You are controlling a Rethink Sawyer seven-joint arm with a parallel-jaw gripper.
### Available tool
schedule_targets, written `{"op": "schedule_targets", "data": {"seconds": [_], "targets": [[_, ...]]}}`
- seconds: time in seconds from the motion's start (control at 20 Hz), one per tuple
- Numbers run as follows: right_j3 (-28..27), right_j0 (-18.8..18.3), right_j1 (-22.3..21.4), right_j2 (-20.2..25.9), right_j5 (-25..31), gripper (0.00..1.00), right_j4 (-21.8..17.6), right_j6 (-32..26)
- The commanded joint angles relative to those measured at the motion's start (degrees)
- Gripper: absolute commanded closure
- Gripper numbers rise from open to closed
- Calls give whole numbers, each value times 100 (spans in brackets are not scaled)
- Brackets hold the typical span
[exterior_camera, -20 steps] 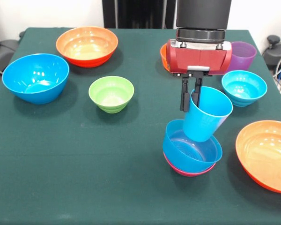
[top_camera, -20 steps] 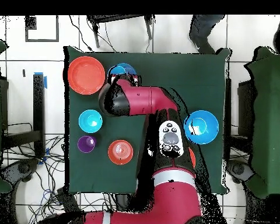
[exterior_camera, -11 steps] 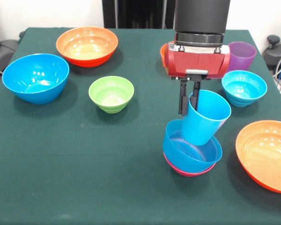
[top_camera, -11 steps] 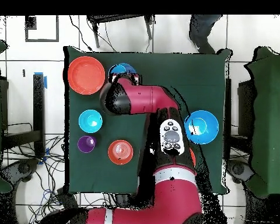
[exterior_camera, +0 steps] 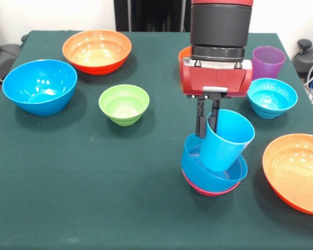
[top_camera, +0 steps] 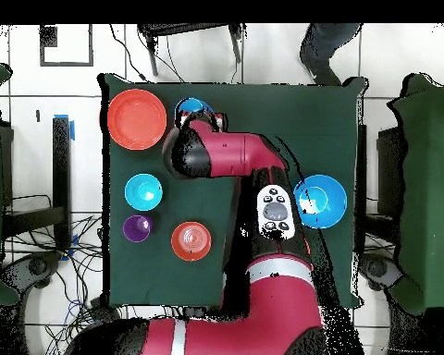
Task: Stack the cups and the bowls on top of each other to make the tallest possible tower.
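While I watched from my console, the dark green table cloth (exterior_camera: pixel 83 208) lay smooth and bare along its near edge in the front view. Nearest to me sat the tower (exterior_camera: pixel 214 174): a blue bowl (exterior_camera: pixel 197 164) nested in a pink bowl (exterior_camera: pixel 211 191), of which only the rim showed. At the right edge, cut by the frame, was a large orange bowl (exterior_camera: pixel 296 172). The gripper (exterior_camera: pixel 206 124) pinched the rim of the light blue cup (exterior_camera: pixel 225 139), one finger inside and one outside, and the cup hung tilted with its base down inside the blue bowl. A second before, the cup had been higher and further right, its base only over the bowl's rim; the arm had since come down and shifted left.

Further back stood the small green bowl (exterior_camera: pixel 124 104) and, at left, the big blue bowl (exterior_camera: pixel 39 86). The cyan bowl (exterior_camera: pixel 272 97) sat at right, with the purple cup (exterior_camera: pixel 268 61) just behind it. Another orange bowl (exterior_camera: pixel 97 50) lay at the far left, and a sliver of a further orange bowl (exterior_camera: pixel 184 56) showed behind the red wrist. None of these had moved.

From overhead I saw white floor tiles (top_camera: pixel 272 55) around the table, loose cables (top_camera: pixel 73 277) on the floor, and a person's leg (top_camera: pixel 320 51) at the top edge.
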Motion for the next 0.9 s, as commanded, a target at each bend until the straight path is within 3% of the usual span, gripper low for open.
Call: {"op": "schedule_targets", "data": {"seconds": [0.05, 0.3, 0.9], "targets": [[-167, -36, 119, 427, -209, 100, -481, 31], [-227, -1, 134, 381, 90, 100, -390, -3], [-120, -113, 173, 535, 142, 100, -289, 49]]}}
